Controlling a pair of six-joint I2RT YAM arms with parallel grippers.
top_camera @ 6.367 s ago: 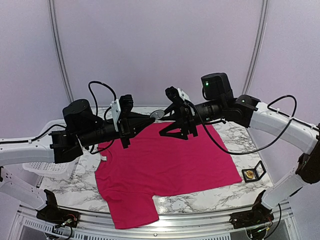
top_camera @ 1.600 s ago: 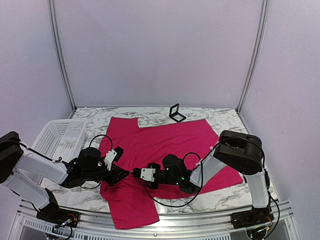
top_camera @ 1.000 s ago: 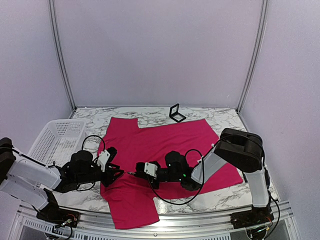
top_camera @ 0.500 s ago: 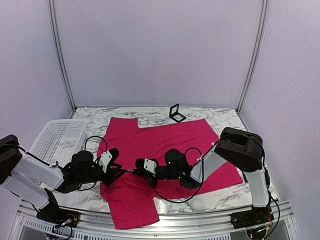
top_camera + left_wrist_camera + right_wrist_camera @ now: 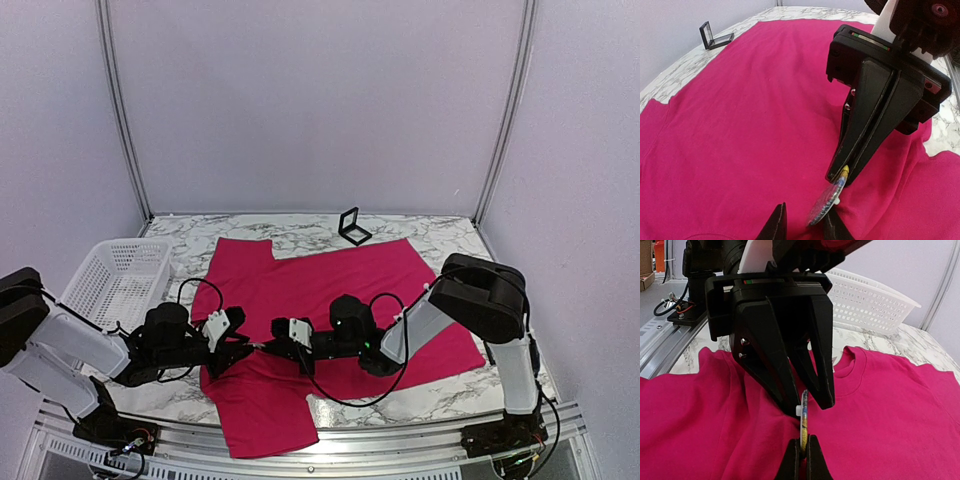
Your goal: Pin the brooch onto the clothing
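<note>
The clothing point(image 5: 340, 290), a magenta-pink T-shirt, lies spread over the marble table. Low over its near left part my two grippers meet tip to tip. My right gripper point(image 5: 803, 442) is shut on the edge of the brooch point(image 5: 803, 415), a thin round disc seen edge-on with a small white back piece. In the left wrist view the brooch point(image 5: 826, 205) hangs from the right gripper point(image 5: 842, 176). My left gripper point(image 5: 805, 216) straddles the disc with its jaws apart; one finger is close against the disc and the other stands clear of it. A fold of fabric point(image 5: 765, 430) rises under the fingers.
A white plastic basket point(image 5: 115, 280) stands on the table's left side. A small open black box point(image 5: 350, 225) rests at the far edge, beyond the shirt. Bare marble point(image 5: 450, 240) shows around the shirt. The metal rail point(image 5: 400, 455) runs along the near edge.
Over the last second the two grippers have drawn together above the shirt's near left part. The left jaws have narrowed around the brooch, which the right gripper has kept gripped.
</note>
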